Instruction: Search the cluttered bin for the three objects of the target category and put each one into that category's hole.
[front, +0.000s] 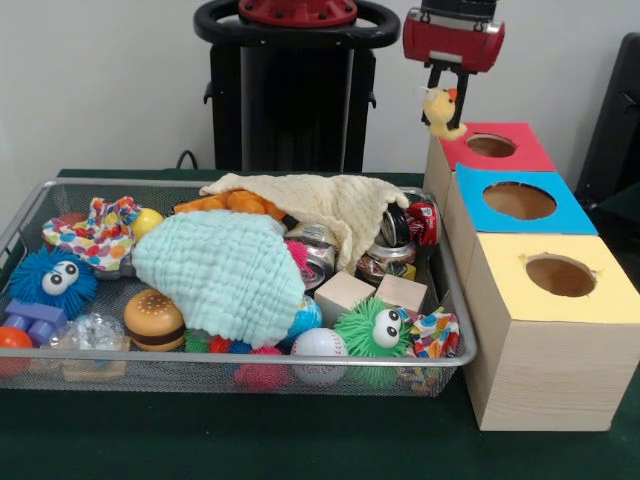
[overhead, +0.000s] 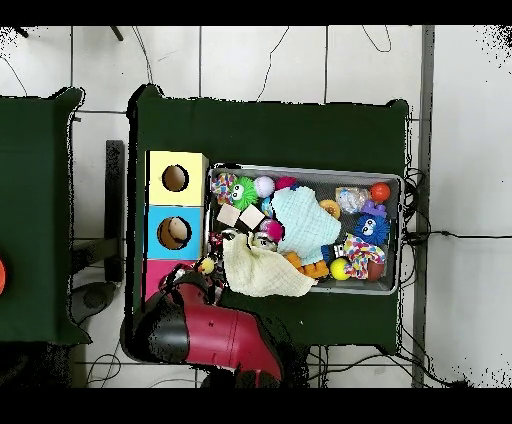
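The hand (front: 447, 88) hung above the red-topped box (front: 524, 153) at the tabletop's (front: 300, 450) far right corner in the front view, its fingers clamped on a small yellow-tan plush toy (front: 441, 112). The toy dangled just left of the round hole (front: 491, 146), near its rim. Another orange plush (front: 240, 204) lay partly under a cream cloth (front: 340, 205) in the wire bin (front: 250, 355).

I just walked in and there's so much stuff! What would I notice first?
Probably the red gripper dangling a small yellow plush toy beside the red-topped box's hole. Next, the wire bin stuffed with toys, where a pale green cloth lies in the middle.
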